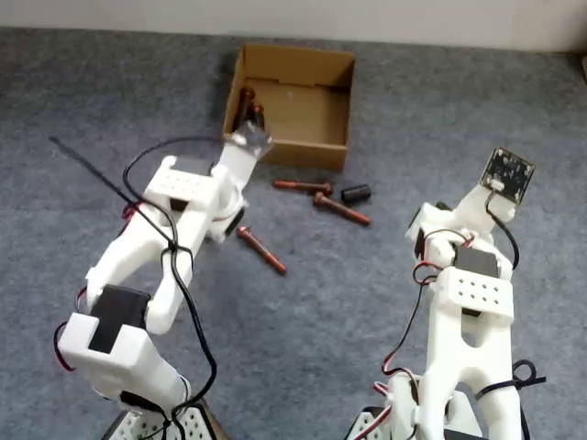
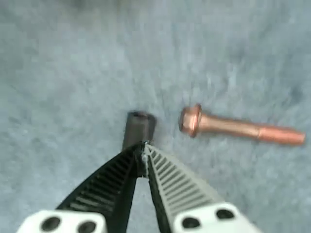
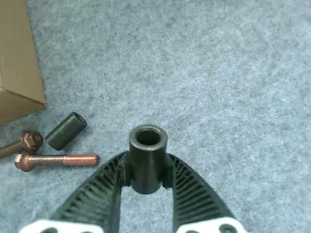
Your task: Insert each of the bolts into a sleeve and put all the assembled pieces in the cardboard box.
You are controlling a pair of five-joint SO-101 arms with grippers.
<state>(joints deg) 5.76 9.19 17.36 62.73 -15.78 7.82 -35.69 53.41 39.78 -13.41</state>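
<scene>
Two white arms stand over a grey carpet point(image 1: 385, 302), with the cardboard box point(image 1: 316, 147) lying at 12 o'clock. The left arm point(image 1: 151, 238) comes up from 7 o'clock and bends toward 1 o'clock, its wrist just short of the box's near corner. Its left gripper point(image 2: 145, 151) points down at the carpet with the fingers drawn almost together. The tips are at the near end of a dark sleeve point(image 2: 140, 127), but whether they pinch it cannot be told. A copper bolt point(image 2: 238, 129) lies just beside that sleeve, head toward it.

The right arm point(image 1: 468, 293) stands at 5 o'clock, its forearm aimed at 12. The right gripper point(image 3: 147, 167) clamps a second sleeve point(image 3: 148, 141) around its body, with the bore facing the camera.

Near the table's centre, at 6 o'clock of the box, a loose sleeve point(image 1: 356, 193) lies just beside a slanted bolt point(image 1: 341, 209) and a level bolt point(image 1: 301, 186). Copper-and-dark pieces point(image 1: 248, 103) lie inside the box against its 9 o'clock wall.
</scene>
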